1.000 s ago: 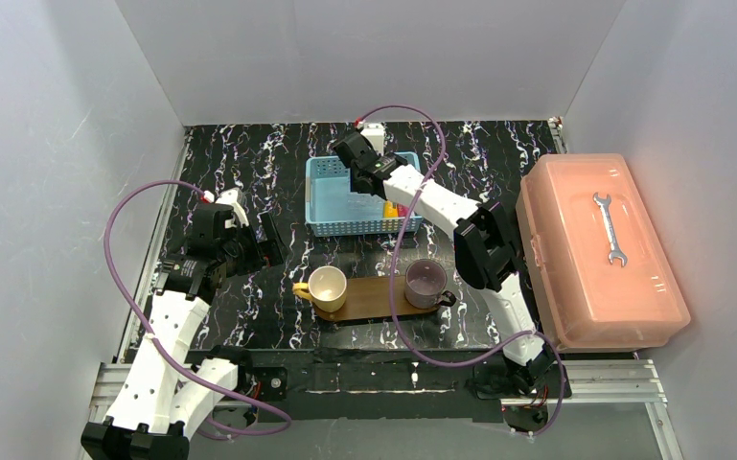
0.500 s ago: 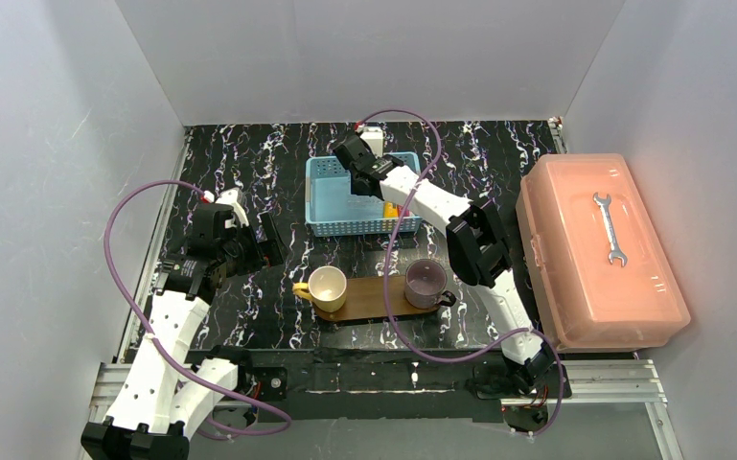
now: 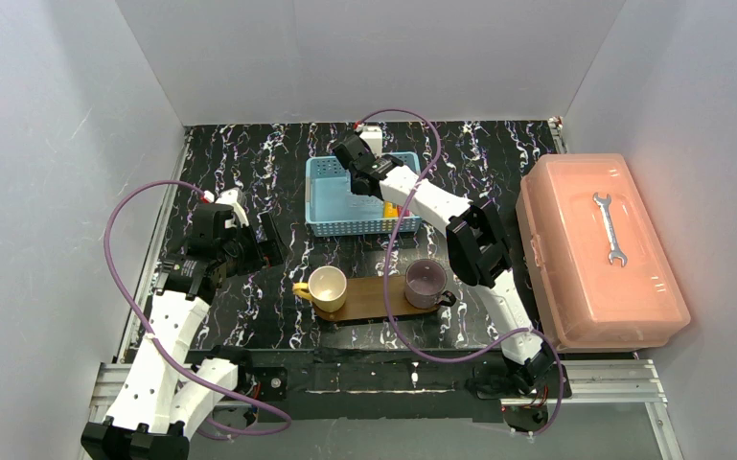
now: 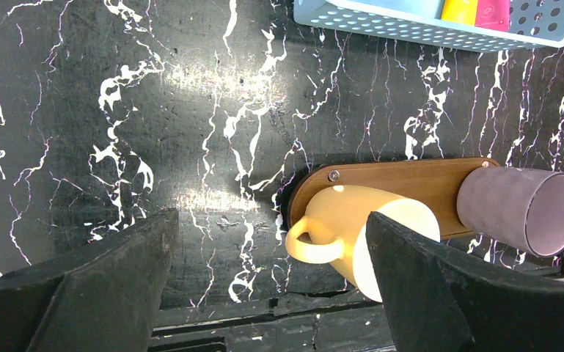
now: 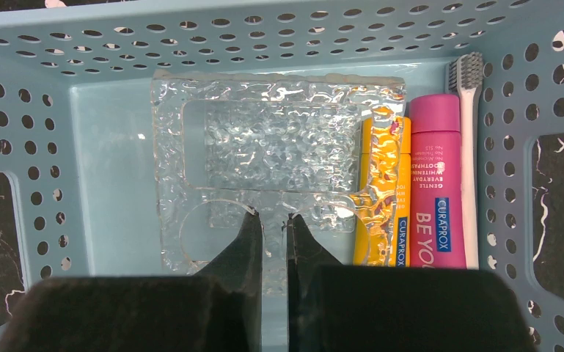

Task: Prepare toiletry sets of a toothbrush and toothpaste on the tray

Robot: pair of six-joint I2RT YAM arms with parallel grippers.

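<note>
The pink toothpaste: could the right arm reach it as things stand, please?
Probably not at once: the right gripper looks shut on the clear plate; the pink toothpaste itself lies uncovered nearby in the basket.

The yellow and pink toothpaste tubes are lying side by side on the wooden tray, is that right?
No, not on the tray. The yellow tube and the pink tube do lie side by side, but inside the light-blue basket, as the right wrist view shows.

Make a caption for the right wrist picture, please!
Right fingers pinch a clear bumpy plastic piece in the blue basket, beside yellow toothpaste, pink toothpaste and a toothbrush.
</note>
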